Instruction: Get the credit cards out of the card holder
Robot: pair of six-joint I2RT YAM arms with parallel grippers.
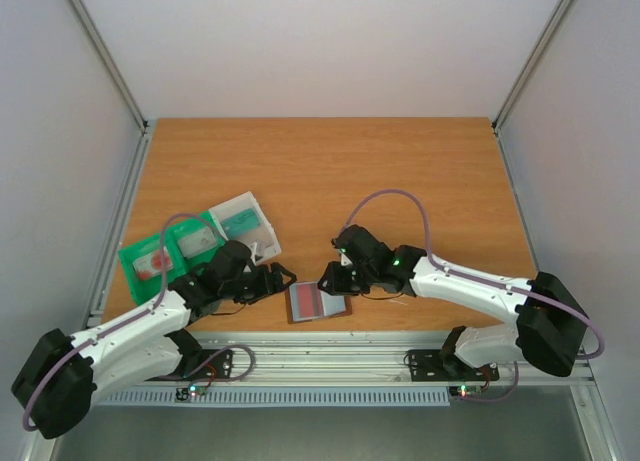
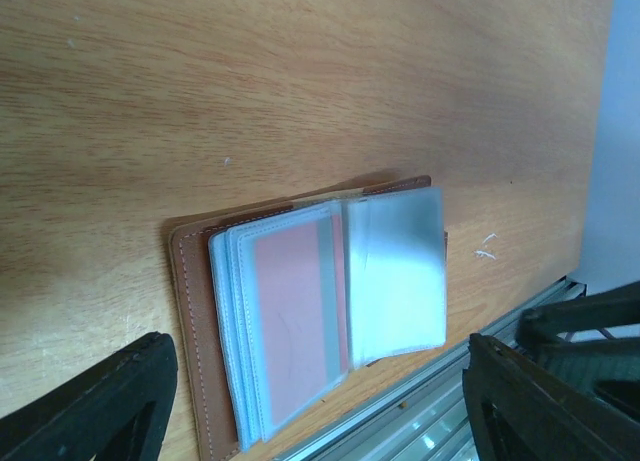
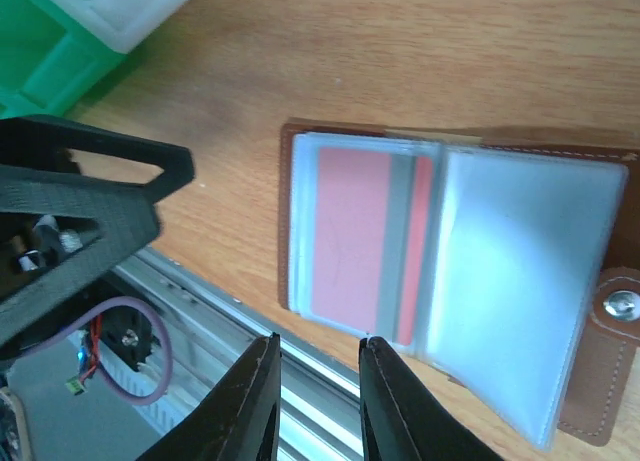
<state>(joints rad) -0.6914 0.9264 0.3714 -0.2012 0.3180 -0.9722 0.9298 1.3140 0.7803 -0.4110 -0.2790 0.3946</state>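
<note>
Just beside the aluminium rail (image 1: pixel 330 343), the card holder (image 1: pixel 318 303) lies open between the wide-spread, empty left gripper (image 1: pixel 283 277) and the barely parted, empty right gripper (image 3: pixel 318 341); its red credit card (image 3: pixel 360 241) looks light, stiff and slick inside floppy clear sleeves (image 3: pixel 520 281), so its rail-side edge seems the best place to pinch.

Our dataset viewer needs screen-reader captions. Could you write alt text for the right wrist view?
An open brown card holder lies on the wooden table, a red card with a grey stripe showing in one clear sleeve. The right gripper, fingers slightly apart and empty, points at that sleeve's edge.
</note>
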